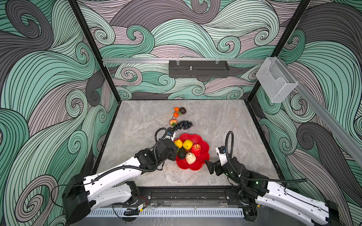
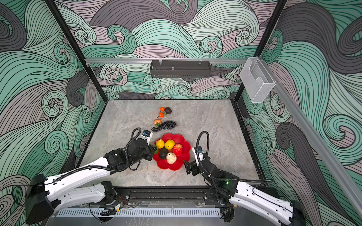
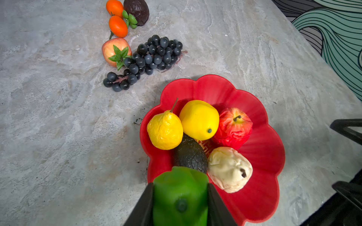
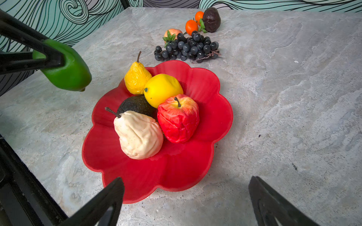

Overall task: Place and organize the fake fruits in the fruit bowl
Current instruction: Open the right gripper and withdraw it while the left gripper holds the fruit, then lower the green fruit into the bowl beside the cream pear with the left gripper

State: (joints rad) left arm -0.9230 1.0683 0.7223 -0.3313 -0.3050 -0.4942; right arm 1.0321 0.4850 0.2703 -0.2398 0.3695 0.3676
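Item: lime (image 4: pixel 68 74), seemingly light, slick plastic. We are pinching it across its middle in the left gripper (image 3: pixel 180 193), over the rim of the fruit bowl (image 3: pixel 260 156); right gripper (image 4: pixel 186 181) waiting spread, empty.

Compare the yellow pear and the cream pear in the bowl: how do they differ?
The yellow pear stands nearly upright, stem up; the cream pear lies tilted, stem slanting sideways. The yellow pear sits at the rim of the bowl beside the lemon; the cream pear sits nearer the middle beside the apple. Both are wrinkled, stemmed and in the bowl.
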